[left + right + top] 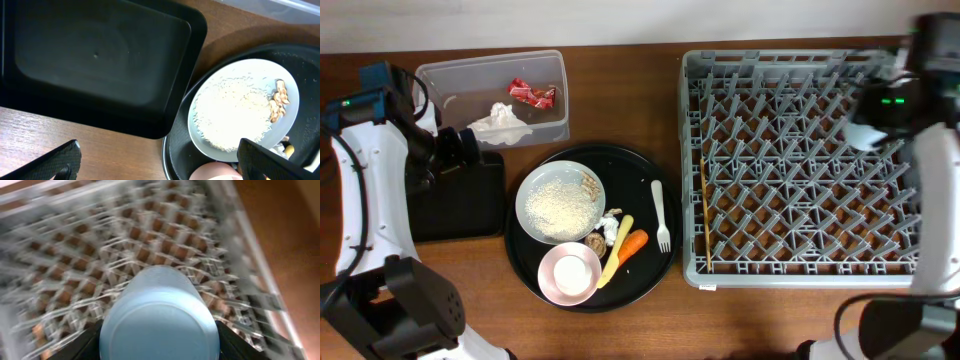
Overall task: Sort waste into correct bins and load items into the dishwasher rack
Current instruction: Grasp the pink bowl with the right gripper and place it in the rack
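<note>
My right gripper (pixel 876 108) is over the back right of the grey dishwasher rack (pixel 800 250), shut on the light-blue cup (pixel 160 315). The view is blurred. My left gripper (pixel 160 165) is open and empty, over the edge between the shallow black tray (pixel 95 60) and the round tray. The clear tub (pixel 495 75) holds the red wrapper (pixel 533 93) and a white tissue (pixel 500 122). The white plate (pixel 535 185) bears pale grains (pixel 560 207). The pink bowl (pixel 570 273), yellow utensil (pixel 617 250), carrot (pixel 633 243), brown lump (pixel 594 243) and white fork (pixel 660 215) lie beside it. The chopsticks (pixel 703 210) lie in the rack.
The large round black tray (pixel 645 275) sits at the table's middle and holds the plate and bowl. The shallow black tray (pixel 460 205) is to its left, below the tub. Brown scraps (pixel 590 183) lie on the plate's rim.
</note>
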